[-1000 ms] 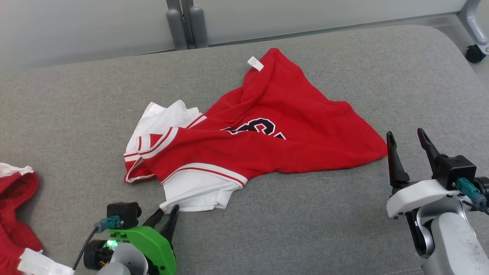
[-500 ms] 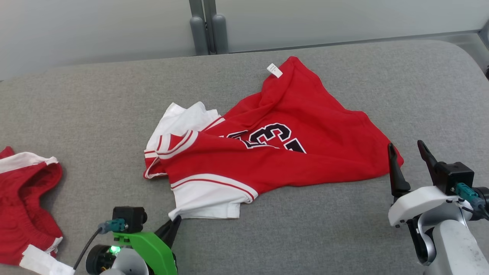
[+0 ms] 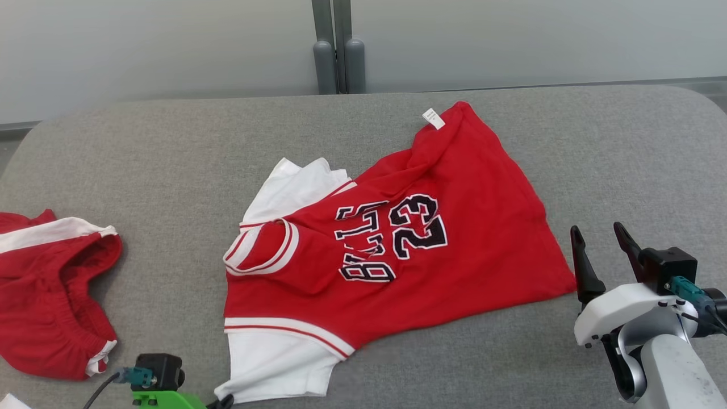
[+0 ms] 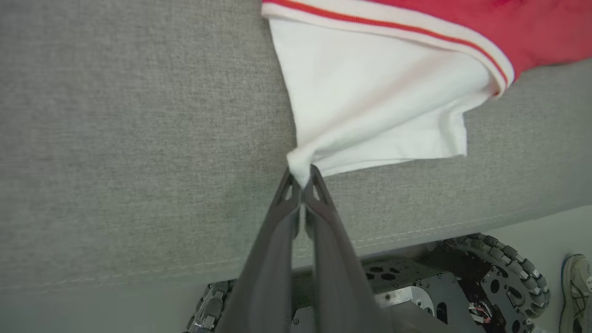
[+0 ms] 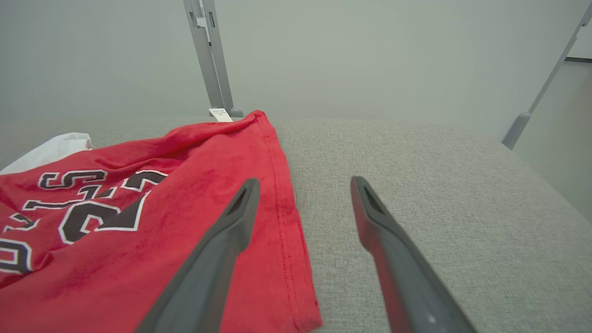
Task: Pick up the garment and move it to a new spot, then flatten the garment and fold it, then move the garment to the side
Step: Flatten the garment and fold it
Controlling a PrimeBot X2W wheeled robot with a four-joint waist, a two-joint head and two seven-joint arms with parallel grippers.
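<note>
You are looking at a grey padded surface (image 3: 170, 142) that runs under both grippers and reaches far ahead of them to two grey upright posts (image 3: 339, 57).

A red jersey (image 3: 454, 227) lies crumpled across it, ahead of the left gripper (image 4: 303, 178) and to the left of the right gripper (image 3: 596, 228). Its black number 23 is readable, but the lettering beside it is partly lost in a fold.

Red shorts with a white band (image 3: 51, 307) lie well to the left of the left gripper, cut off by the head view's edge.

The right gripper's jaws stand wide apart with nothing between them. In the right wrist view its left finger overlaps the jersey's hem; you cannot tell whether it touches the cloth.

The left gripper's fingers are pinched together on the corner of the jersey's white sleeve (image 4: 370, 106), which fans out from the tips. In the head view the picture's bottom edge cuts this gripper off.

Behind those fingers the left wrist view shows the robot's wheeled base (image 4: 499, 273), partly hidden.

A small white tag (image 3: 433, 118) sits at the jersey's far edge, its print too small to read.

A shoe (image 4: 573, 291) is cut off at the left wrist view's corner.
</note>
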